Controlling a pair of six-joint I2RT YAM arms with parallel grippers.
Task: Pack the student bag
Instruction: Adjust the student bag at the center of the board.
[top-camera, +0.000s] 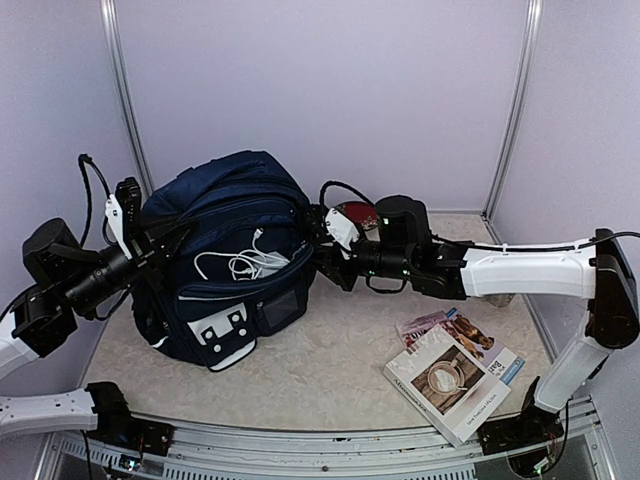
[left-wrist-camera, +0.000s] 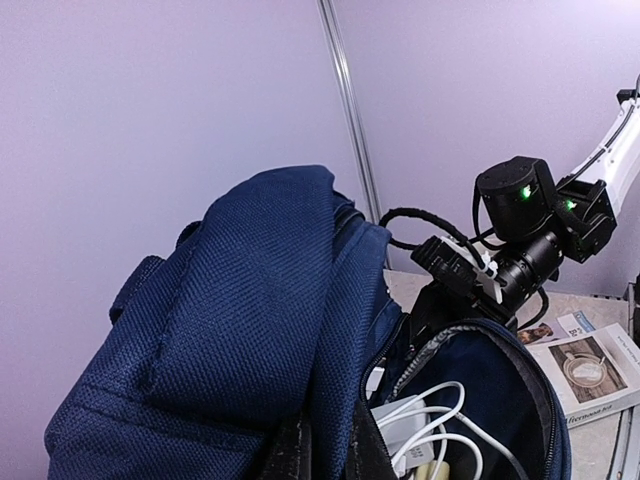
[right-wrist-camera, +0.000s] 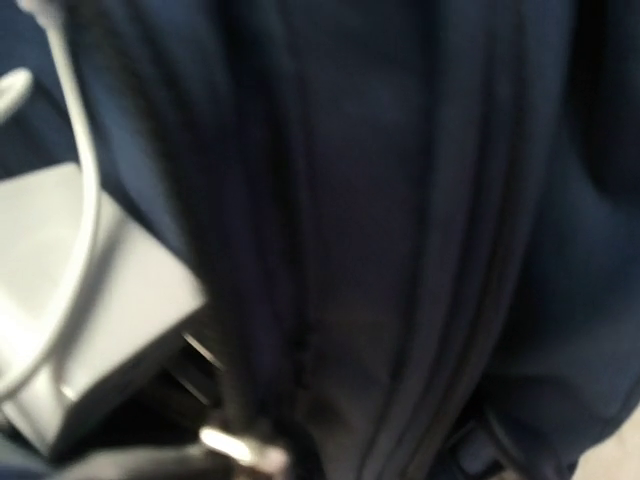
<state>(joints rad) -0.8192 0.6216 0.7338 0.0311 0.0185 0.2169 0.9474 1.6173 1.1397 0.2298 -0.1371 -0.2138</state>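
Observation:
The student bag (top-camera: 235, 215), a navy backpack, stands at the left middle of the table with its front pocket unzipped. A white charger with its cable (top-camera: 245, 265) lies in that pocket. My left gripper (top-camera: 183, 233) is at the bag's left side. In the left wrist view the left gripper (left-wrist-camera: 325, 455) is shut on a fold of the bag's navy fabric (left-wrist-camera: 240, 330). My right gripper (top-camera: 318, 252) presses against the bag's right side by the pocket opening. The right wrist view is blurred. It shows only dark bag fabric (right-wrist-camera: 400, 240), the white charger (right-wrist-camera: 90, 300) and a metal zipper pull (right-wrist-camera: 240, 450).
Two books (top-camera: 455, 370) lie on the table at the front right, near the right arm's base. The booth's pale walls and metal posts (top-camera: 125, 90) stand close behind the bag. The right arm (left-wrist-camera: 520, 230) reaches in to the bag's right side.

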